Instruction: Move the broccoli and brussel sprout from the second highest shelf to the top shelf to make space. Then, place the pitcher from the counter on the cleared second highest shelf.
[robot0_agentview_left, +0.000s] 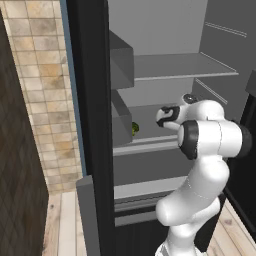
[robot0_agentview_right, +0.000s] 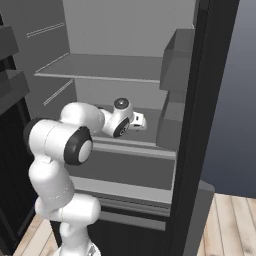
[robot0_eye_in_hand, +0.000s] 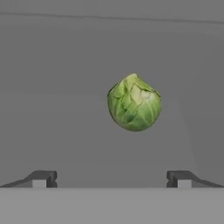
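On the second highest shelf (robot0_agentview_left: 150, 142), a dark green lump at its 9 o'clock end is probably the broccoli (robot0_agentview_left: 134, 129). The gripper (robot0_eye_in_hand: 111, 179) reaches in level with that shelf, jaws spread wide and empty. The brussel sprout (robot0_eye_in_hand: 134, 103) sits toward 1 o'clock ahead of the fingertips (robot0_eye_in_hand: 41, 178), apparently lined up for a grasp.

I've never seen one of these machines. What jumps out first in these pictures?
A big white arm reaches into an open grey fridge, its hand over the second highest shelf. From the hand's own camera, a light green brussel sprout sits dead ahead, beyond the wide-open pincer. Something dark green peeks out at that shelf's left end.
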